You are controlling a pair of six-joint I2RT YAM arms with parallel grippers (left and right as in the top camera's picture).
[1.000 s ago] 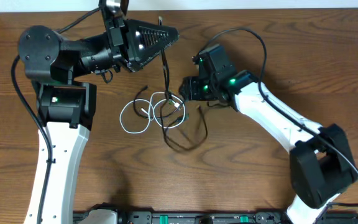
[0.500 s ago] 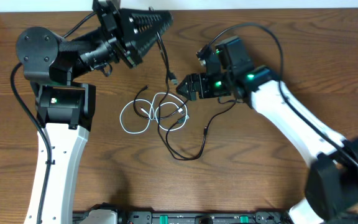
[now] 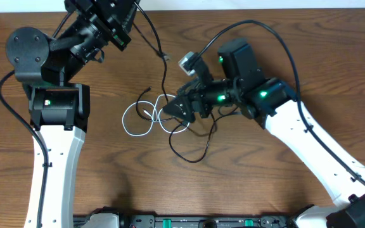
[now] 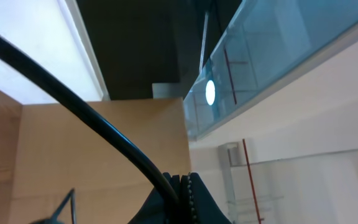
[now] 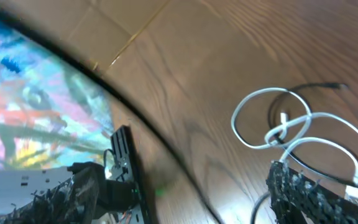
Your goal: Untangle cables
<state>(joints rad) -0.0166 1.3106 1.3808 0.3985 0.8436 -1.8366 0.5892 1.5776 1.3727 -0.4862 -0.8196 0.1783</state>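
L gripper (image 4: pixel 182 183) is clenched on the black cable (image 4: pixel 104 132), held high by the table's (image 3: pixel 106 183) back edge. Cable drops to the mid-table tangle. R gripper (image 3: pixel 173 109) hangs spread wide over the tangle's right side, white cable (image 5: pixel 279 132) loops just ahead. Bare wood front & left.

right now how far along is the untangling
Early. Nothing is separated yet: the black cable crosses the loops of the white cable. In hand: the left gripper is shut on the black cable; the right gripper hangs open over the loops. Left: pulling them apart.
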